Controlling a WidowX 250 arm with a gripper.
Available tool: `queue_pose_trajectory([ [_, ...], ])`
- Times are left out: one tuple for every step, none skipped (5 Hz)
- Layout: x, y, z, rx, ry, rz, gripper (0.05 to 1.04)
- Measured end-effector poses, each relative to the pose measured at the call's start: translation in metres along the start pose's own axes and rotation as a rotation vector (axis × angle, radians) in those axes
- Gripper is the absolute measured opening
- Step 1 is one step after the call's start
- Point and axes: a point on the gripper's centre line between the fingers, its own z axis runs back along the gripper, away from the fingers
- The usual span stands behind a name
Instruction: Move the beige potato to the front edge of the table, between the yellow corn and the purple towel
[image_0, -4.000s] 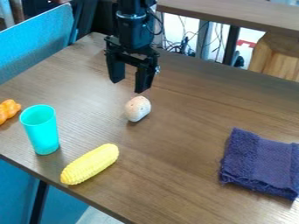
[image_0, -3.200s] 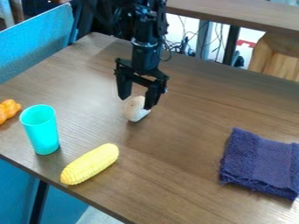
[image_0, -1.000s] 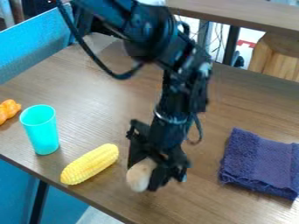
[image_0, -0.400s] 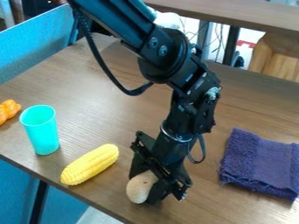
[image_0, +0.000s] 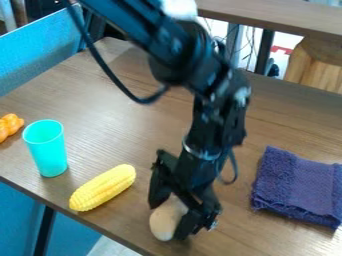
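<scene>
In the camera view, the 1 pale rounded object (image_0: 163, 224) is slightly nearer and further right than 0.4 s ago, at the near edge of the table (image_0: 220, 220), right of the corn (image_0: 103, 187). The claw (image_0: 168, 220) touches it; whether it grips, I cannot tell.

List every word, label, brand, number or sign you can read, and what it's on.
None readable.
Cup, corn, cloth, orange piece, pale rounded piece at the gripper: no print visible.
Arm: no legible marking, blurred.
Red patch behind the table: too small to tell if it carries text.
</scene>
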Motion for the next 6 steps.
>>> queue_pose_trajectory([
  [-0.007,0.006,0.039,-0.071,-0.050,0.021,0.996],
  [0.002,0.000,0.071,-0.130,-0.070,0.013,0.996],
  [0.030,-0.013,0.084,-0.160,-0.077,0.003,0.996],
  [0.070,-0.049,0.077,-0.187,-0.061,-0.008,0.996],
  [0.095,-0.068,0.077,-0.197,-0.108,0.030,0.997],
  [0.103,-0.069,0.079,-0.202,-0.137,0.059,0.996],
])
